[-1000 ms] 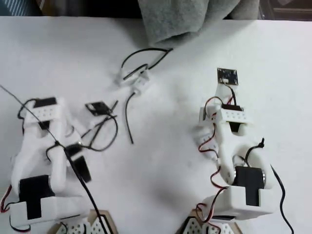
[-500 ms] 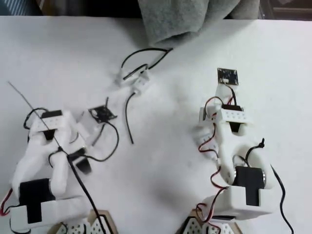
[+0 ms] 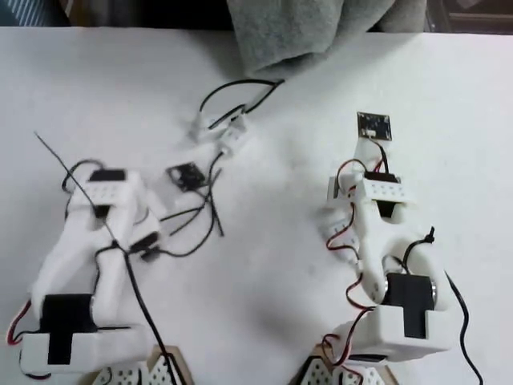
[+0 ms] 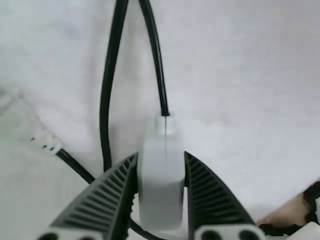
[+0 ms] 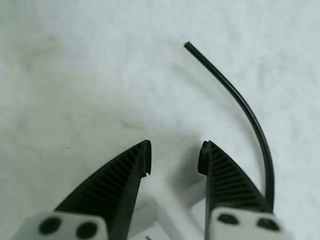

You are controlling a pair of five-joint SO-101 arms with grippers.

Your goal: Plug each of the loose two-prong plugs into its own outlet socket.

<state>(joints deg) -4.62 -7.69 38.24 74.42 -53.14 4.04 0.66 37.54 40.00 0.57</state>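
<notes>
The left gripper (image 4: 160, 159) has its jaws squeezed tight on the sides of a small white plug (image 4: 161, 182). A thin black cord (image 4: 107, 90) comes out of the plug's end and lies on the white table (image 3: 96, 80).

More white pieces (image 3: 223, 132) with black cords lie in the middle of the table, near a grey cloth (image 3: 304, 32).

The right gripper (image 5: 174, 152) is down by the table with a white piece (image 5: 167, 210) at it. Its jaws are open and it does not hold it.

The plug looks light, hard and smooth, so it may slip or twist. The cord is bendy and could tug it. It is best held by its body, not the cord.
</notes>
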